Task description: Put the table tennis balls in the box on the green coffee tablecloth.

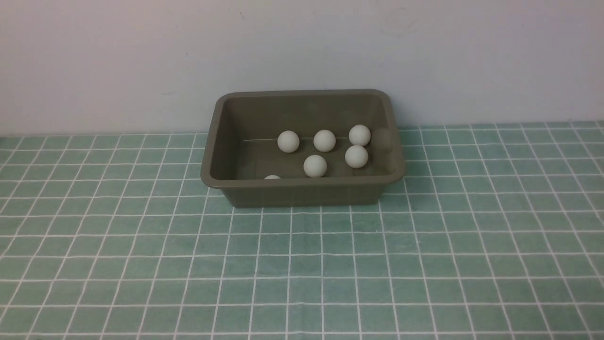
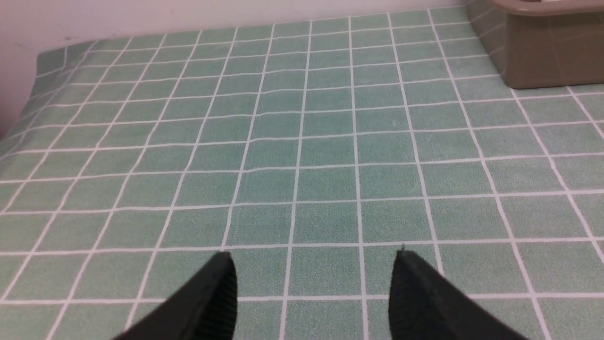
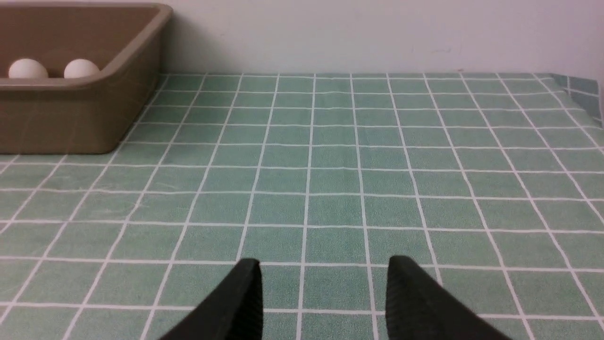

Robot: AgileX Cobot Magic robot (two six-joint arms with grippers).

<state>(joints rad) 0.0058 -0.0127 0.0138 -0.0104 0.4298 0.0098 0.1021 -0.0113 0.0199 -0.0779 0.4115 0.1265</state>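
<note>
The olive-brown box (image 1: 302, 188) stands at the back middle of the green checked tablecloth (image 1: 302, 264), near the wall. Several white table tennis balls (image 1: 324, 140) lie inside it; one (image 1: 272, 177) is half hidden behind the front rim. The right wrist view shows the box's corner (image 3: 85, 118) with two balls (image 3: 81, 69) inside. The left wrist view shows a box corner (image 2: 542, 56). My left gripper (image 2: 314, 257) and right gripper (image 3: 323, 264) are open and empty, low over bare cloth. Neither gripper shows in the front view.
A pale wall (image 1: 302, 52) stands right behind the box. The cloth's left edge (image 2: 33, 80) and right far corner (image 3: 580, 89) show in the wrist views.
</note>
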